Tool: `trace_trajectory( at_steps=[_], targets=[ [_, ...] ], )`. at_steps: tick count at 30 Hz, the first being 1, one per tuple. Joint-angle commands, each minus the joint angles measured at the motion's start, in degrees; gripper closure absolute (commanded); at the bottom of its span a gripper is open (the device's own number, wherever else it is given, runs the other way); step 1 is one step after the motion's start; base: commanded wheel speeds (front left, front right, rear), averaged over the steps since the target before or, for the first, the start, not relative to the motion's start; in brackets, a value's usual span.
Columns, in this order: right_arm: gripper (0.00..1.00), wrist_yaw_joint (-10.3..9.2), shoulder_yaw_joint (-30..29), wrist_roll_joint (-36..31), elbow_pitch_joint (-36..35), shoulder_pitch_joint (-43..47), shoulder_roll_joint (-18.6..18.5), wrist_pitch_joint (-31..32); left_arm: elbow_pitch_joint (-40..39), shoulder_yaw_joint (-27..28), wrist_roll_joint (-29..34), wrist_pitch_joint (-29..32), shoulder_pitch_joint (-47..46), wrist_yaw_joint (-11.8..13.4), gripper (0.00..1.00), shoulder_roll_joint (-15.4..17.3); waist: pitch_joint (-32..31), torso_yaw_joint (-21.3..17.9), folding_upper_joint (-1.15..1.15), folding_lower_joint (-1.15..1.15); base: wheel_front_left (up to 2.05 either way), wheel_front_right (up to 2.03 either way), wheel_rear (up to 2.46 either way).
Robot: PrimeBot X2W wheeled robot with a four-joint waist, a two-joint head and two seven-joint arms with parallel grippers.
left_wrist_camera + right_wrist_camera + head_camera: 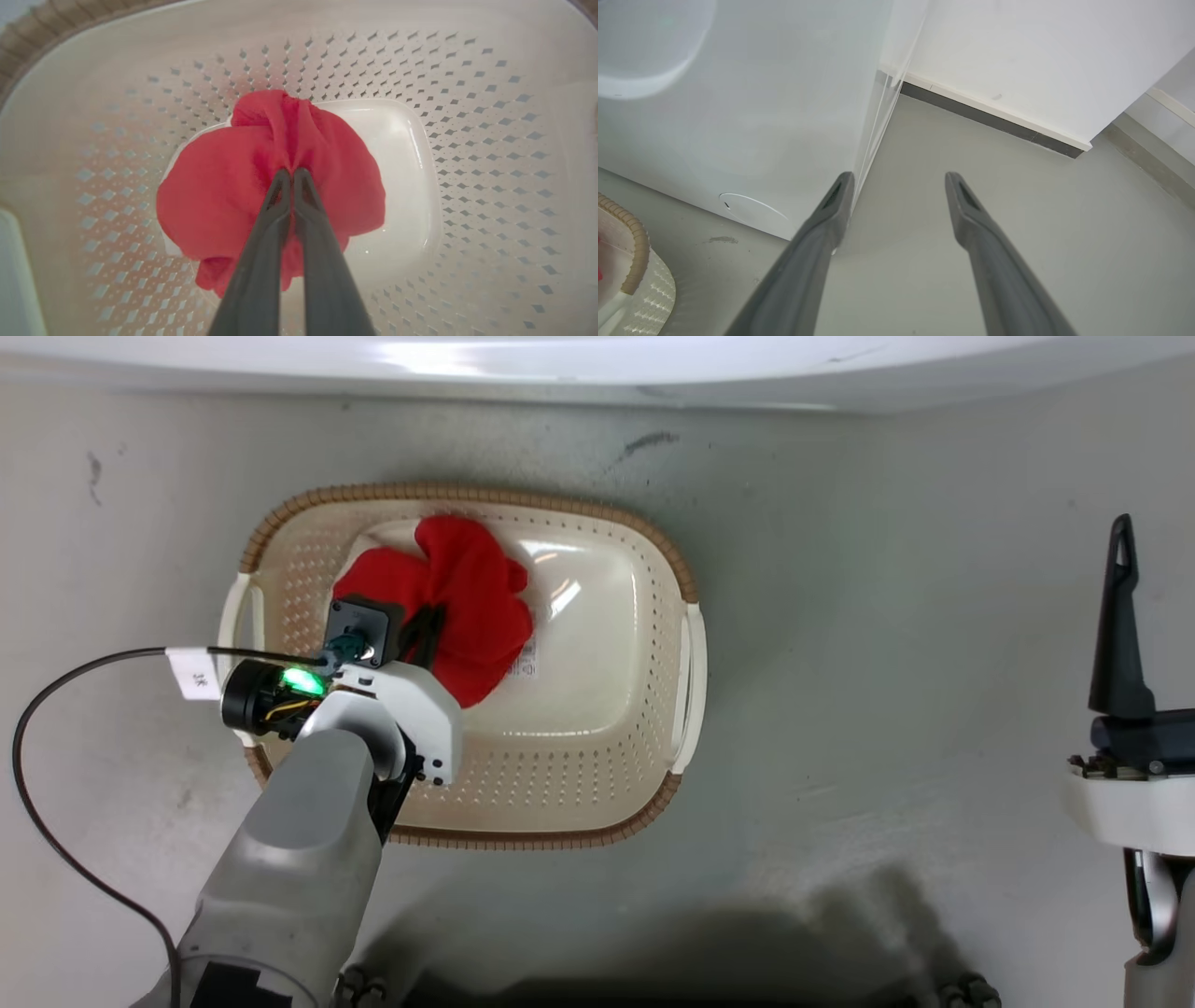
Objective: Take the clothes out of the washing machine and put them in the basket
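**A:** Red fabric, soft and bunched: the garment [224, 200] sits at the centre of the left wrist view, inside the basket [467, 140], gripped by the left claw [290, 173].

**B:** Claw states?

**A:** The left claw is pinched fully together on a fold of the garment. The right claw [899, 177] is spread wide and holds nothing, low in its own view beside the washer [738, 116] corner.

**B:** How should the release be done?

**A:** Judged step: deposit. Whether the cloth already touches the base cannot be told. Lower until its bulk rests there, part the fingers fully, then lift straight up so no fold snags a tip.

**B:** Materials and shapes?

**A:** The basket is cream rigid plastic, a rounded rectangle. It has a glossy smooth base, walls pierced with small diamond holes, and a brown woven-look rim. The garment is matte and limp, and will likely slump where dropped. The floor [887, 616] is grey and scuffed.
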Motion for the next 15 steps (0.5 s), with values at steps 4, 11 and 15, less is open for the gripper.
trace_trajectory(
  at_steps=[4, 11, 15],
  targets=[
    [0.0, -0.06, -0.6, -0.5, -0.89, -0.64, 0.0, -0.12, 3.33, 0.32, -0.12, -0.15, -2.56, 0.42, 1.0, -1.01, 2.65, 0.32, 0.0, -0.01, 0.0, 0.0, 0.0],
    [0.0, -0.06, -1.34, 1.16, -0.4, -1.42, -0.01, -0.12, 4.53, 1.0, -0.43, -0.15, -2.56, 1.94, 0.0, -1.82, 2.35, 0.72, 0.0, -0.01, 0.0, 0.0, 0.0],
    [0.0, -0.06, -0.98, 1.51, 0.79, -1.58, 0.0, -0.12, 1.98, 1.65, -0.57, -0.15, -0.61, 1.53, 0.0, -1.75, -0.06, 0.96, 0.0, -0.01, 0.0, 0.0, 0.0]
  ],
)
